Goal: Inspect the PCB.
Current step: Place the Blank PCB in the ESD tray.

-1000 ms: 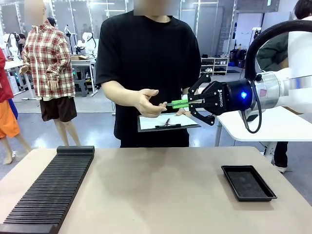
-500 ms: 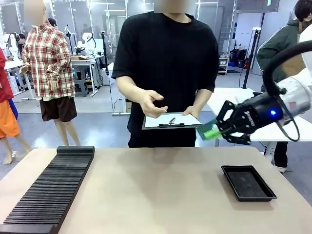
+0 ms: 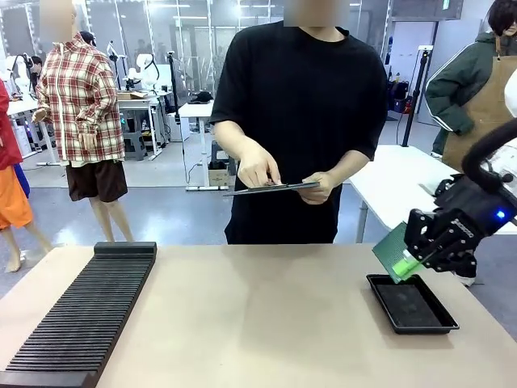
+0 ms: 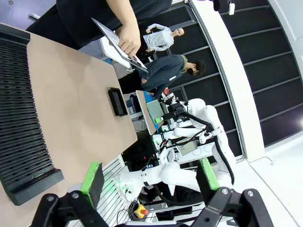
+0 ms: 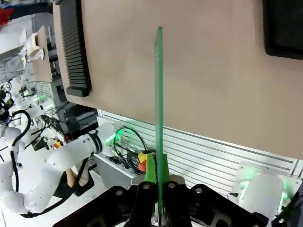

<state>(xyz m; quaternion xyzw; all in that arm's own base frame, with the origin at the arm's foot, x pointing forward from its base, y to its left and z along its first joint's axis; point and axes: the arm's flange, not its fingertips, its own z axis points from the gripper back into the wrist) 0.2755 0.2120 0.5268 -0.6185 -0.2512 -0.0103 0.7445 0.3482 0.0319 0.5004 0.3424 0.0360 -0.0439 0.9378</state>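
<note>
Two right fingers: the right gripper [image 3: 410,265] pinches the PCB [image 3: 393,251] tight by one edge.
PCB: green, tilted, in the air just above the black tray [image 3: 411,303].
Left gripper [image 4: 149,176]: fingers wide apart, holding nothing.
Slotted rack [image 3: 85,311]: black, on the table's [image 3: 258,323] left side.
Person: holds a clipboard [image 3: 271,188] across the table.

From where I stand, the thin green circuit board [image 3: 393,250] has its right-hand corner tucked inside the right claw [image 3: 409,265], hidden by the black fingers. From the wrist it shows edge-on [image 5: 159,109], its face unreadable. Just below that claw, the shallow black tray [image 5: 284,28] is wholly in the frame. The ribbed black rack [image 3: 77,320] runs off the bottom edge.
</note>
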